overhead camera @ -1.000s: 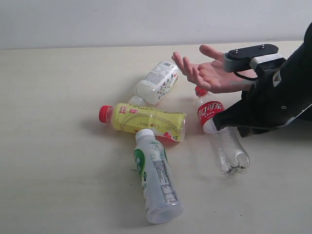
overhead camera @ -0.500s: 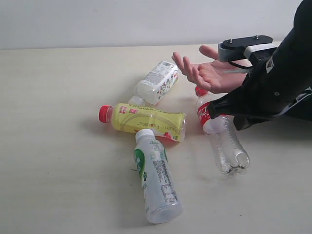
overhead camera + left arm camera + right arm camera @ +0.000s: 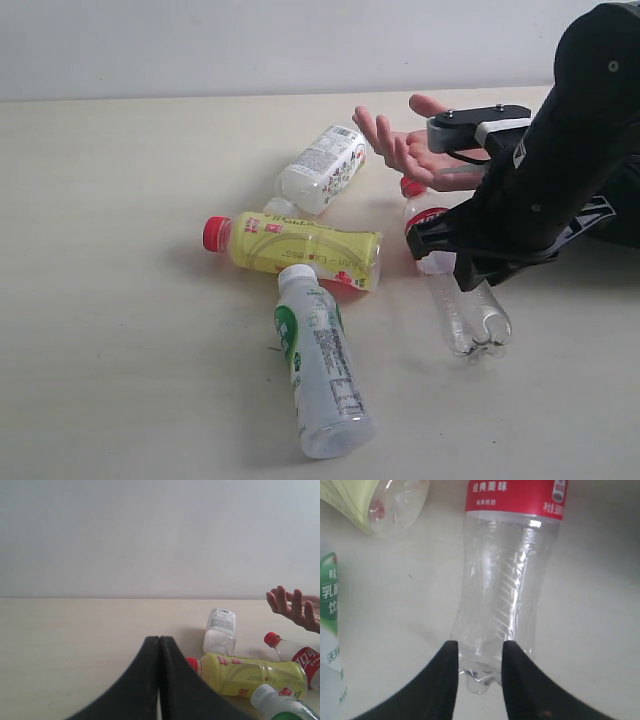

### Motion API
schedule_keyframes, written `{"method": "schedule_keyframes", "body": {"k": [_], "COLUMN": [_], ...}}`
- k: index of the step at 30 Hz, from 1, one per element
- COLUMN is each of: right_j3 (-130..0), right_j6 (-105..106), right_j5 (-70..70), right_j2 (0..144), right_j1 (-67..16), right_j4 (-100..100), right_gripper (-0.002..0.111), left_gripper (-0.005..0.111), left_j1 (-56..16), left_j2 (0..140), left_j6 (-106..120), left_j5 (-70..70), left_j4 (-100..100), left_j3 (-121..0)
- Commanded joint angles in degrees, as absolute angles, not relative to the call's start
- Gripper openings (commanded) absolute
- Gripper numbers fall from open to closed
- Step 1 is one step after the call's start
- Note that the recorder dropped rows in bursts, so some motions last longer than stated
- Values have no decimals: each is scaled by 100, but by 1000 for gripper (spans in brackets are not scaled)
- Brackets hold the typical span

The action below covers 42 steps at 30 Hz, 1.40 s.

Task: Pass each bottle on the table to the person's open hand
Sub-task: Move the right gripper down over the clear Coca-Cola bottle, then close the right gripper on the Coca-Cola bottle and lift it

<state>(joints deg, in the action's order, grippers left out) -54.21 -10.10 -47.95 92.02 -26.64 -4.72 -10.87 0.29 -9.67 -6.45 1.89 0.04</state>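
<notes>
On the table (image 3: 120, 350), four bottles (image 3: 300, 250) are lying undelivered, the person's open hand (image 3: 400, 150) empty. Right gripper (image 3: 480, 650) is hovering, fingers apart, over the clear red-labelled bottle (image 3: 502, 580).

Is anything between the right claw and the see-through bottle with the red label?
Nothing visible. The right gripper has its jaws open, with the clear bottle and its bottom end right in front of them. The yellow bottle lies off to one side.

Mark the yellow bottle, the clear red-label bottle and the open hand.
yellow bottle (image 3: 305, 250), exterior view, middle of its body.
clear red-label bottle (image 3: 502, 580), right wrist view, ribbed clear body below the label.
open hand (image 3: 408, 150), exterior view, palm.
</notes>
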Motion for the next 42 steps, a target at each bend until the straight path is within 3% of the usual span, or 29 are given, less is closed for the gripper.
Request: {"method": "schedule_keyframes", "body": {"k": [1, 5, 8, 42], "right_j3": [-5486, -5486, -5486, -5975], "right_j6": [-1059, -1059, -1071, -2326], "right_j5": [-4543, -4078, -3868, -3572], "right_j2": [9193, 9193, 9193, 10782], "right_j1": [-2667, -2667, -2667, -2667], "right_j4": [-372, -340, -115, 920], "right_gripper": [45, 63, 68, 71], "left_gripper": [0, 0, 0, 0], "left_j1": [-1058, -1058, -1058, -1058], "left_j2": [0, 0, 0, 0], "left_j6": [-936, -936, -936, -936], "left_j5": [-593, -593, -593, -593], "left_j4": [214, 214, 214, 214], "left_j3": [0, 0, 0, 0]}}
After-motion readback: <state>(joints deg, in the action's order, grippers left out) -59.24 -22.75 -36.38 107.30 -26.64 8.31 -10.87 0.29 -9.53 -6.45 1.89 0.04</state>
